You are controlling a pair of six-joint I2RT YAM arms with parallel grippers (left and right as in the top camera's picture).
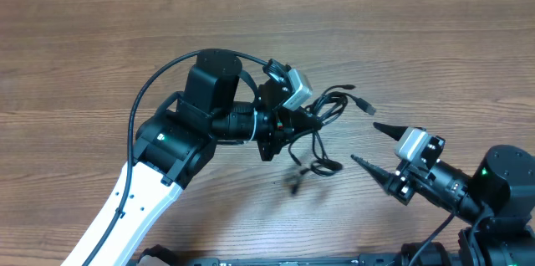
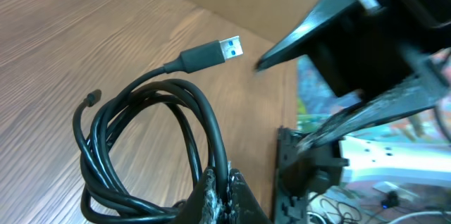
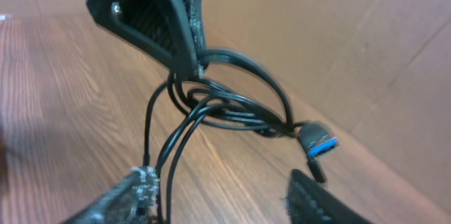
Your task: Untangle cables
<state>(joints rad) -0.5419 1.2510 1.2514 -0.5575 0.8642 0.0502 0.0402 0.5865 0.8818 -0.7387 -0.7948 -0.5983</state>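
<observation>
Item: cables, one coiled bundle, raised off surface at centre, clamped in left pincer. USB plug juts right. Opposite, right pincer: jaws apart, empty, just right of bundle. Advice: seize the free plug end, draw rightward slowly, keeping left firm.

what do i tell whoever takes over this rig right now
Left gripper: shut on the cables, with the looped bundle hanging from it above the table.
Right gripper: open, holding nothing, just beside the bundle.
USB plug: free, sticking out towards the right gripper.
Done: bundle picked up.
Left: loops not yet separated. Probably grab a free end with the right gripper and pull it out.
</observation>
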